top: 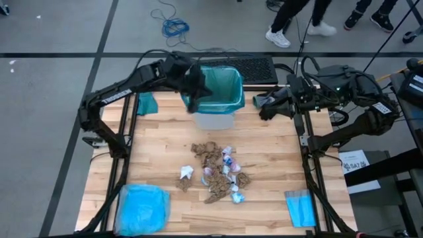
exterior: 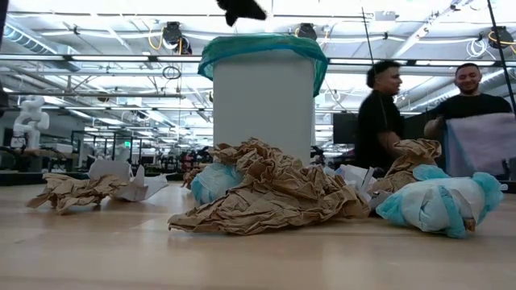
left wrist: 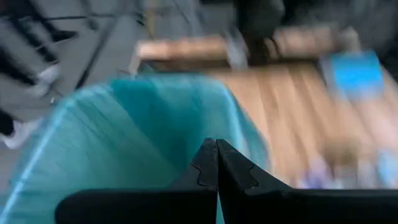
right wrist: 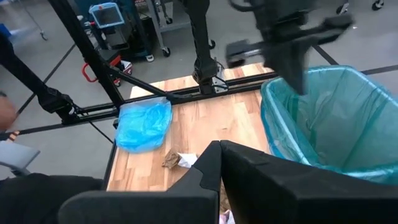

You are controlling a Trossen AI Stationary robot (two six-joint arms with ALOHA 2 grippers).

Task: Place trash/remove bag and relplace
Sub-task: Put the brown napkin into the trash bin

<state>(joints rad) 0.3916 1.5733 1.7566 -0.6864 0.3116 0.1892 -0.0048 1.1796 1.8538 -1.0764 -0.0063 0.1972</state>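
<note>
**Left gripper over lined bin, trash still on table**

Left gripper point(top: 193, 84) hovers above the left rim of the white bin point(top: 215, 120), fingers pressed together, holding nothing. The bag point(top: 225, 89), teal-green, lines the bin at the table's point(top: 277, 145) far edge, its top folded over the rim. The trash point(top: 218, 172), brown wads and pale wrappers, lies heaped mid-table. Right gripper point(top: 264, 106) waits at the far right edge beside the bin, fingers closed, empty. Sky-blue plastic bag point(top: 141, 208) sits at the near left corner.
</note>
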